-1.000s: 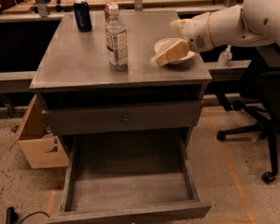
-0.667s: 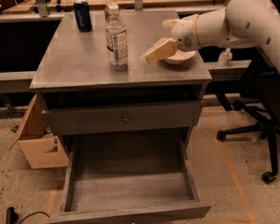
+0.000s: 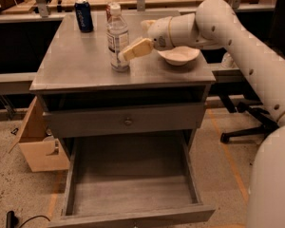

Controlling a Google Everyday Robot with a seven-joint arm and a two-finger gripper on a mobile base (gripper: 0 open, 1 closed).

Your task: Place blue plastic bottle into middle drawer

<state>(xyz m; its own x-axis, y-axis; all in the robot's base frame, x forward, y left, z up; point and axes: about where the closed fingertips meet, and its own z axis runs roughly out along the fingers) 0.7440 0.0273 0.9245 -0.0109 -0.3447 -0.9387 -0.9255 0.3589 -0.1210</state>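
Observation:
The blue plastic bottle (image 3: 117,36), clear with a white cap and pale label, stands upright near the middle of the grey cabinet top (image 3: 76,65). My gripper (image 3: 134,41) reaches in from the right at bottle height. It is open, with one tan finger (image 3: 136,49) touching or nearly touching the bottle's lower right side. It holds nothing. The middle drawer (image 3: 76,175) is pulled out wide open below the cabinet front, with a bare plank floor.
A dark blue can (image 3: 83,15) stands at the back left of the top, and a red-orange can (image 3: 110,7) is just behind the bottle. A white bowl (image 3: 179,56) lies under my arm. A closed drawer front with a knob (image 3: 128,121), a cardboard box (image 3: 38,144) on the left, and a chair base (image 3: 247,122) on the right.
My gripper has moved left across the cabinet top, from over the white bowl to the bottle's right side. The bottle has not moved.

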